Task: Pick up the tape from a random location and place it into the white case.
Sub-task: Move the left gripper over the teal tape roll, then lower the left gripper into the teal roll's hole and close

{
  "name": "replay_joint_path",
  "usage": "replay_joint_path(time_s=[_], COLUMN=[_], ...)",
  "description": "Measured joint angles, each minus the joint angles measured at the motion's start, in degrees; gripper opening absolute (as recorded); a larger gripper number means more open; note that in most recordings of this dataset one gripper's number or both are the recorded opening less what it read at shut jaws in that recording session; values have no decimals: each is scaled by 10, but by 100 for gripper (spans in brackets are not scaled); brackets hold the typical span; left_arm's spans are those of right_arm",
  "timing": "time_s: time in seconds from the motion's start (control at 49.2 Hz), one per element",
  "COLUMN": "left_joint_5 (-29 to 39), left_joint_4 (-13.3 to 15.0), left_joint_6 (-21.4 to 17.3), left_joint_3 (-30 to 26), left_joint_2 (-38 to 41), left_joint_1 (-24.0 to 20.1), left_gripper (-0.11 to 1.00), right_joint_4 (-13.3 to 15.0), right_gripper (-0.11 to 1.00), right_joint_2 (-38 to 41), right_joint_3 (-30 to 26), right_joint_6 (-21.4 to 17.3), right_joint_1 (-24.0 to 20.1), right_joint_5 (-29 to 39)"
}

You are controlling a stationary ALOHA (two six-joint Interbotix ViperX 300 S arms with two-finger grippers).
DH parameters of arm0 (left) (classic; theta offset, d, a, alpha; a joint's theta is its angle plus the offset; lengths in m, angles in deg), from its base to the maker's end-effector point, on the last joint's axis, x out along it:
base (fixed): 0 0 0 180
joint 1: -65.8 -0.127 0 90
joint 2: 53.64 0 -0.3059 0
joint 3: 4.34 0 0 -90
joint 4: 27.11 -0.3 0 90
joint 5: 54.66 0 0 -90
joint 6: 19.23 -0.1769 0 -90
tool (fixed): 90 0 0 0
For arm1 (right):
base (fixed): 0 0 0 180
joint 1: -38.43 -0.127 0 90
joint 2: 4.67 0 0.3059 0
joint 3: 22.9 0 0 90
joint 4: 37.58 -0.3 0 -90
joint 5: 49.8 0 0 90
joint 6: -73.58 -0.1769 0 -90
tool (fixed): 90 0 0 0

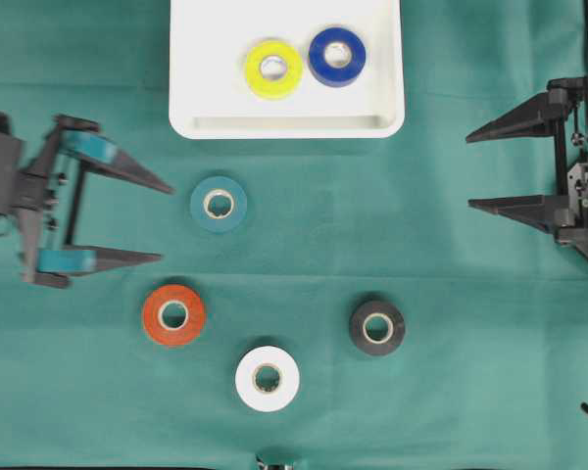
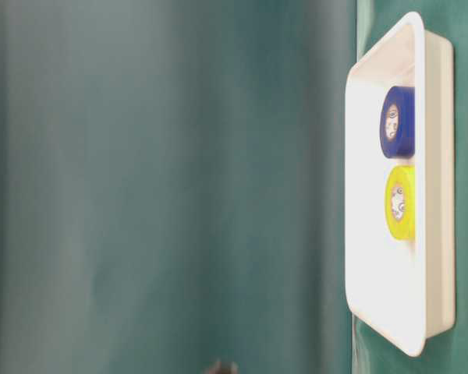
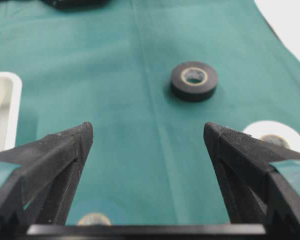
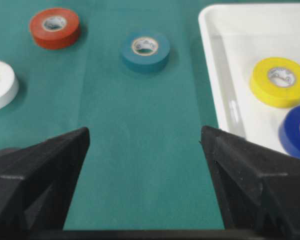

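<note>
Left gripper (image 1: 167, 223) level over the green cloth (image 1: 304, 235), fingers wide, empty, just left of the teal tape (image 1: 219, 204). Right gripper (image 1: 468, 171) level, wide, empty. White case (image 1: 206, 125) holding yellow tape (image 1: 273, 69) and blue tape (image 1: 337, 56).

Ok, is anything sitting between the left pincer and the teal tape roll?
Nothing visible. The left pincer is open and the teal roll lies just past its tips on bare cloth. The orange roll sits off to one side, out of that line.

1. The left gripper (image 1: 165, 223) is showing black, tapering, pointed fingers wrapped with teal tape near their bases.
2. The right gripper (image 1: 468, 171) is showing plain black fingers and small visible screws.
</note>
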State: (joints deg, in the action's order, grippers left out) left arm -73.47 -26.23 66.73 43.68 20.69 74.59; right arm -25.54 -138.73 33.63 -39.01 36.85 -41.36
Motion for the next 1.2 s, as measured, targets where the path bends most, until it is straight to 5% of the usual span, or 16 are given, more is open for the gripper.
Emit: replay_joint_path(time_s=[0.223, 0.711, 0.853, 1.198], left_joint_5=[8, 63, 124, 394], left_joint_4=[0, 1, 0, 0], left_joint_6=[-18, -16, -16, -16], left_joint_3=[-46, -54, -77, -201], left_joint_2=[56, 56, 60, 99], left_joint_1=[-1, -18, -18, -25], left_gripper=[96, 96, 96, 96], right_joint_4=[0, 0, 1, 1], right_gripper=[87, 87, 87, 87], right_joint_2=[1, 3, 3, 4], right_joint_3=[-1, 0, 0, 0], right_joint_6=[0, 0, 0, 0], right_joint_1=[-1, 0, 0, 0], right_joint_5=[0, 1, 2, 4])
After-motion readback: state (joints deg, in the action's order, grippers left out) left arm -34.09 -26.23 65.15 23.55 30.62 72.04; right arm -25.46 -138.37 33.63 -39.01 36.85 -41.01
